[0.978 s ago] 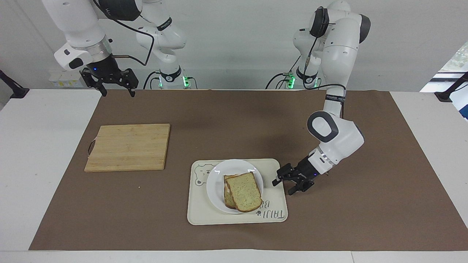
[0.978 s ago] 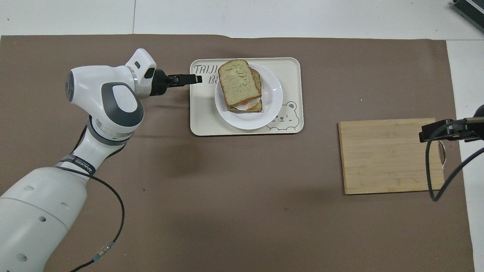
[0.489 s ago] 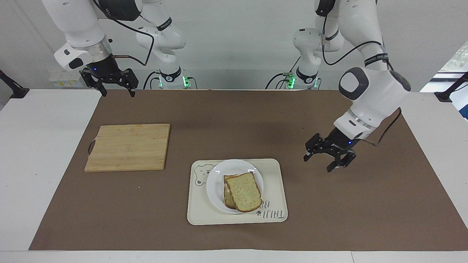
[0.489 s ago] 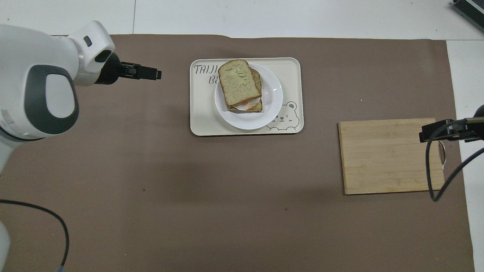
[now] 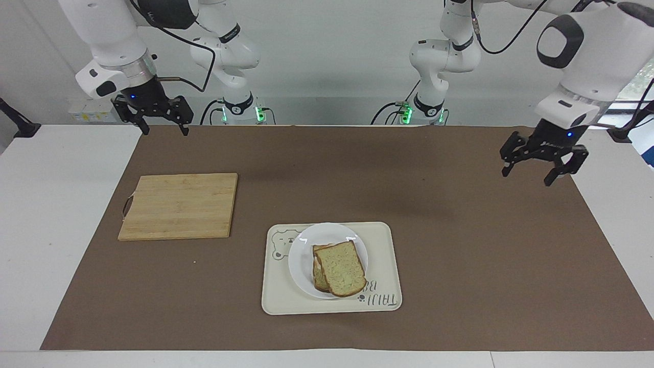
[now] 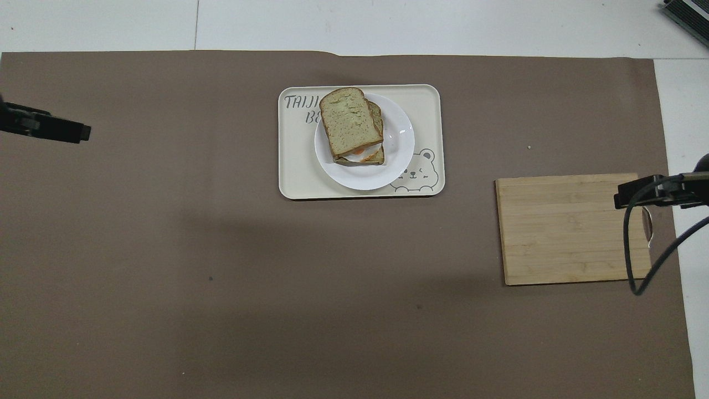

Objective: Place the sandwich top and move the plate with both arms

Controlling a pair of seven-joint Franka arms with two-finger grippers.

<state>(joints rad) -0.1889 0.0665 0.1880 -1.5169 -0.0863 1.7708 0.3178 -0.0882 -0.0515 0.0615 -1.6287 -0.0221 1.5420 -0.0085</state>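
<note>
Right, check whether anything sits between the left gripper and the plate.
Nothing visible does. The left gripper, jaws open, hangs over bare brown mat at the left arm's end of the table. The plate lies on the cream tray, and only the tray's low rim lies between them.

Two bread slices (image 5: 340,270), one plate (image 5: 306,255), one tray (image 5: 383,266), one cutting board (image 5: 179,205), two arms (image 5: 587,56).
</note>
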